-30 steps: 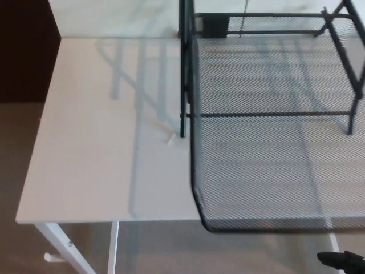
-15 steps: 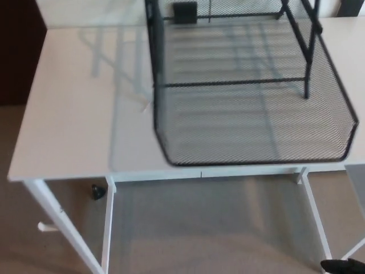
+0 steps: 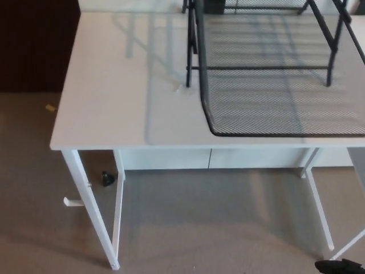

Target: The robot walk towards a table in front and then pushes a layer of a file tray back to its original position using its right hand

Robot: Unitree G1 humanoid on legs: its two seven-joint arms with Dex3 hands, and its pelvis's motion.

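Right hand [image 3: 342, 266] shows only as a dark sliver at the bottom right corner of the head view, low over the carpet [image 3: 199, 222] and well short of the table [image 3: 114, 114]; whether its fingers are spread or closed cannot be told. No left hand is in view. Above it, on the right part of the table, stands the black mesh file tray [image 3: 274, 74], its frame reaching back past the top edge. Its lowest layer [image 3: 268, 108] sticks out toward the table's front edge, beyond the frame's front uprights, which looks like the pulled-out state the task means to undo. I judge the push not yet begun.
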